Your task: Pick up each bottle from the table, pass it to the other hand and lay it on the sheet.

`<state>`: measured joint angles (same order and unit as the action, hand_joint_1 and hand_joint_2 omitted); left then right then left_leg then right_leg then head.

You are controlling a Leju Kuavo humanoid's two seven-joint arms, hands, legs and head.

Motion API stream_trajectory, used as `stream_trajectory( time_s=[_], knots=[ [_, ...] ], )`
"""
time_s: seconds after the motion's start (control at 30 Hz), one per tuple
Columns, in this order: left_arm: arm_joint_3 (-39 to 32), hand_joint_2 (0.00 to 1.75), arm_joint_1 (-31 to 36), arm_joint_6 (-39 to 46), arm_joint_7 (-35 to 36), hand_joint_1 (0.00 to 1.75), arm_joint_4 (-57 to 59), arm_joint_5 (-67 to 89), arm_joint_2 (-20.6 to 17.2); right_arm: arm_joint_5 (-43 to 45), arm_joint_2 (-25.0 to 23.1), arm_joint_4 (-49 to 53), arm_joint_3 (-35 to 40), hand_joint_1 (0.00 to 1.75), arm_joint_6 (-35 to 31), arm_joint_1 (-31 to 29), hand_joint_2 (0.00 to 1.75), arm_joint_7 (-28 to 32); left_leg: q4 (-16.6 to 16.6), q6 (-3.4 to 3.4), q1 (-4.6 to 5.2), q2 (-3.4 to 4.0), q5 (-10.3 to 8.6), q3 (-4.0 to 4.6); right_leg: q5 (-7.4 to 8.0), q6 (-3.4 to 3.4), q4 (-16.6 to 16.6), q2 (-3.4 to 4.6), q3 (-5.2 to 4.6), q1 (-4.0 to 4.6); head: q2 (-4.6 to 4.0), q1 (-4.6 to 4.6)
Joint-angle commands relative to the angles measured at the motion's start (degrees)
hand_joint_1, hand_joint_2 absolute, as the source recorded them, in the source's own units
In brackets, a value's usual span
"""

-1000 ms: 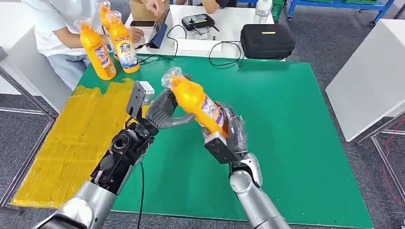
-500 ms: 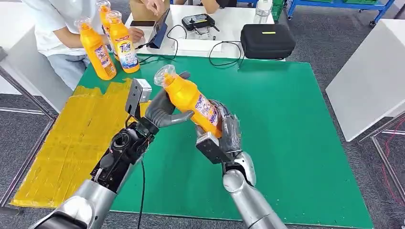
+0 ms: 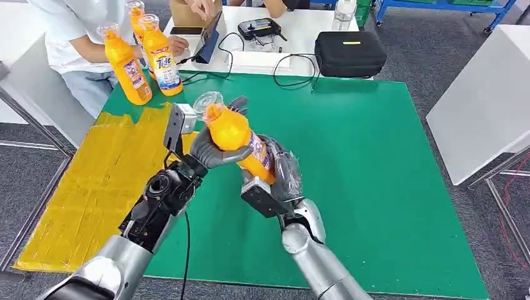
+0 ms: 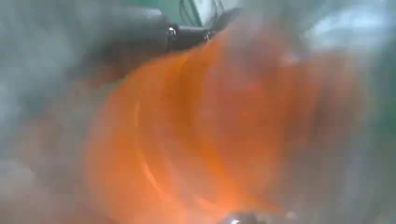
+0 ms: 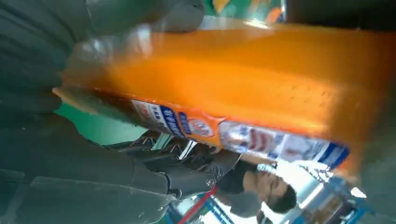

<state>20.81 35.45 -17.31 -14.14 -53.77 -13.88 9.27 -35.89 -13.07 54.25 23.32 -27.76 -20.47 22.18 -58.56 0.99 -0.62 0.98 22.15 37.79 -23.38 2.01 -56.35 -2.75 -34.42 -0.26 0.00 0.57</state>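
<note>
An orange bottle (image 3: pixel 232 132) with a clear cap is held tilted above the green table (image 3: pixel 375 156), cap pointing up and to the left. My right hand (image 3: pixel 281 178) grips its lower body from below. My left hand (image 3: pixel 211 147) holds its fingers open around the upper body near the neck. The left wrist view shows the bottle (image 4: pixel 210 135) as a close orange blur. In the right wrist view the bottle (image 5: pixel 243 88) with its blue and white label fills the grasp. The yellow sheet (image 3: pixel 94 181) lies on the table's left part, under my left arm.
Three more orange bottles (image 3: pixel 128 65) stand at the table's far left corner, beside a person in a white shirt (image 3: pixel 69 37). Behind the table a white desk carries a black case (image 3: pixel 349 53), cables and a tablet. A white table (image 3: pixel 487 100) stands at the right.
My right hand has carried the bottle left and a little down. My left hand's fingers are still open around the bottle's upper body.
</note>
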Motion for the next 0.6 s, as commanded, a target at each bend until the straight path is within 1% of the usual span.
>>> stream_trajectory(
  time_s=[0.03,0.07,0.1,0.13,0.17,0.3,0.33,0.5,0.53,0.6],
  knots=[
    [1.19,1.75,3.17,0.77,-0.28,0.0,4.47,-1.03,0.18,-0.35,-0.26,-6.87,5.54,1.75,2.5,-2.55,1.75,0.06,0.04,-0.03,-0.01,-0.07,0.09,-0.26,-0.1,-0.05,0.04,0.18,0.27,-0.02,0.0,-0.02],
    [0.85,1.75,2.93,1.25,-0.37,0.0,4.16,-1.14,0.27,-0.25,-0.23,-6.85,5.76,1.75,2.44,-2.47,1.75,-0.13,0.03,-0.03,0.0,-0.06,0.1,-0.26,-0.1,-0.05,0.02,0.22,0.26,-0.04,0.0,-0.02],
    [0.6,1.75,2.81,1.51,-0.41,0.28,4.01,-1.29,0.37,-0.19,-0.21,-6.83,5.82,1.75,2.37,-2.44,1.75,-0.22,0.04,-0.03,-0.01,-0.05,0.11,-0.31,-0.11,-0.06,0.05,0.24,0.31,-0.04,0.0,-0.02],
    [-0.1,1.75,2.48,2.22,-0.46,1.4,3.6,-1.78,0.67,0.19,-0.1,-6.75,5.91,1.75,2.29,-2.35,1.75,-0.35,0.02,-0.04,0.0,-0.03,0.13,-0.32,-0.13,-0.07,0.02,0.29,0.32,-0.04,0.0,-0.02],
    [-0.42,1.75,2.31,2.48,-0.44,1.75,3.41,-2.11,0.8,0.37,-0.03,-6.68,5.95,1.75,2.24,-2.32,1.75,-0.36,0.03,-0.03,-0.01,-0.06,0.1,-0.26,-0.1,-0.06,0.04,0.2,0.28,-0.03,0.0,-0.02],
    [-0.79,1.75,2.04,2.88,-0.32,1.75,3.27,-2.55,0.83,0.68,0.1,-6.49,5.83,1.75,2.05,-2.21,1.75,-0.39,0.01,-0.03,-0.03,-0.05,0.08,-0.19,-0.08,-0.05,0.03,0.16,0.21,-0.01,0.0,-0.02],
    [-0.81,1.75,2.0,2.9,-0.33,1.75,3.29,-2.63,0.78,0.79,0.14,-6.39,5.77,1.75,1.96,-2.16,1.75,-0.41,0.05,-0.04,-0.01,-0.08,0.11,-0.3,-0.12,-0.06,0.05,0.22,0.32,-0.04,0.0,-0.04],
    [-0.84,1.75,1.97,3.13,-0.32,1.75,3.33,-2.68,0.82,1.0,0.19,-6.28,5.61,1.75,1.84,-2.15,1.75,-0.45,0.01,-0.02,-0.02,-0.05,0.04,-0.1,-0.04,-0.03,0.02,0.11,0.12,0.0,0.0,-0.02],
    [-0.84,1.75,1.97,3.13,-0.32,1.75,3.33,-2.68,0.82,1.0,0.19,-6.28,5.61,1.75,1.84,-2.15,1.75,-0.45,0.02,-0.03,-0.02,-0.07,0.09,-0.22,-0.09,-0.05,0.04,0.19,0.24,-0.01,0.0,-0.02],
    [-0.84,1.75,1.97,3.13,-0.32,1.75,3.33,-2.68,0.82,1.0,0.19,-6.28,5.61,1.75,1.84,-2.15,1.75,-0.45,0.02,-0.02,-0.01,-0.06,0.04,-0.12,-0.05,-0.04,0.03,0.11,0.13,-0.01,0.0,-0.02]
  ],
)
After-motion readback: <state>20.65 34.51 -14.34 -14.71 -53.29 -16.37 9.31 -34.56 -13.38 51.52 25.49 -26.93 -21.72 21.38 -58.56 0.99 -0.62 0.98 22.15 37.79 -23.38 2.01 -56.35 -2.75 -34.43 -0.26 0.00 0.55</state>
